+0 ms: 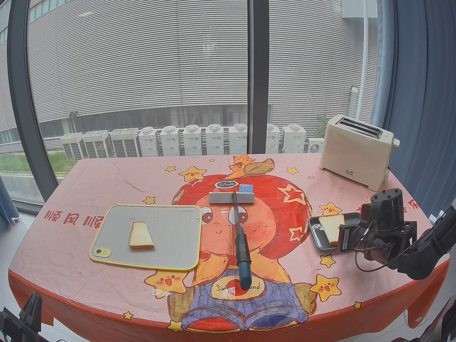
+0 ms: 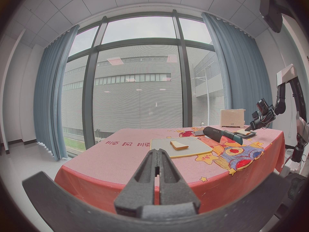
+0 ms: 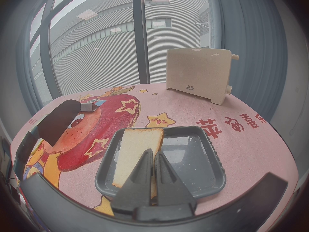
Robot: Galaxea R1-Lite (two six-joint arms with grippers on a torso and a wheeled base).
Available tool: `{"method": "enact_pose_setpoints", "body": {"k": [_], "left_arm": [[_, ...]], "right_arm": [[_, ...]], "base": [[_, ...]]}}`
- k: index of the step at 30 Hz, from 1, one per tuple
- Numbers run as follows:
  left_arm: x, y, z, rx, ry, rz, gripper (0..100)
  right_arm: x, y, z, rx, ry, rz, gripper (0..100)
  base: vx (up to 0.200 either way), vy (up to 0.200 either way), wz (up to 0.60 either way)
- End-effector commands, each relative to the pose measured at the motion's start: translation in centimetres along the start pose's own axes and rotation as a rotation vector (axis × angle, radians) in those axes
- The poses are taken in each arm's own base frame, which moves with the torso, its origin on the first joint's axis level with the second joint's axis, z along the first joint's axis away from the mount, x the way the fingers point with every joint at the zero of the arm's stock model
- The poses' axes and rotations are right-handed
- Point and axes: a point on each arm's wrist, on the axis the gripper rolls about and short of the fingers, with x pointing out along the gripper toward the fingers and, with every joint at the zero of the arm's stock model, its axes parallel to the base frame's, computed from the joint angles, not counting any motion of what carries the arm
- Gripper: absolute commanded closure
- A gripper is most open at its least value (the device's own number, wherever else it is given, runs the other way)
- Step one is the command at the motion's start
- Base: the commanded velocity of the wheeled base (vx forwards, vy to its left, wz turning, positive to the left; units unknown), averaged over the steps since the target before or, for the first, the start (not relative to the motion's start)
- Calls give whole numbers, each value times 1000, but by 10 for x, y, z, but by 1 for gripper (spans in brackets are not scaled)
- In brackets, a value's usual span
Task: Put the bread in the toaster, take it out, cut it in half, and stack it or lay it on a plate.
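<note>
Filling the far side, a window [image 1: 142,72] flanked by blue curtains [image 1: 418,72] stood behind the counter [image 1: 118,176], whose pink cartoon cloth lay flat and gave a level bed for everything. Biggest on it was the board [image 1: 171,236], near the left front, well placed for cutting. Next came the toaster [image 1: 357,150], upright at the far right with its slots facing up and nothing showing in them. The knife [image 1: 240,243] lay between board and tray, its blade propped on a grey rest [image 1: 231,197] and its handle toward the robot, probably so fingers could get around it. The tray [image 1: 314,233] sat at the right, near the toaster. The bread looked already cut: the tray half [image 1: 331,226] lay flat toward the tray's left side and the board half [image 1: 141,236] lay flat on the board, so I judged the plating partly done, with the board piece left to carry over. The right gripper [image 3: 153,153] hung low over the tray half's near end, fingers together with nothing between them. The left gripper [image 2: 156,152] was off the counter's left front, well apart from the board, fingers together too, likely parked clear.
</note>
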Motion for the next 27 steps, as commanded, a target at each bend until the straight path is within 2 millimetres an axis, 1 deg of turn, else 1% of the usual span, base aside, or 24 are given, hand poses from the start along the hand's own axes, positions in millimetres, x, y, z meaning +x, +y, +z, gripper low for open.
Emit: {"method": "enact_pose_setpoints", "body": {"k": [1, 17, 27], "left_arm": [[0, 0, -5, 0, 1, -1, 100], [0, 0, -5, 0, 1, 1, 100], [0, 0, -5, 0, 1, -1, 100]], "right_arm": [[-1, 0, 1, 1, -5, 0, 0], [-3, 2, 2, 1, -11, 8, 0], [-7, 2, 5, 2, -26, 17, 0]], "base": [[0, 0, 0], [0, 0, 0], [0, 0, 0]]}}
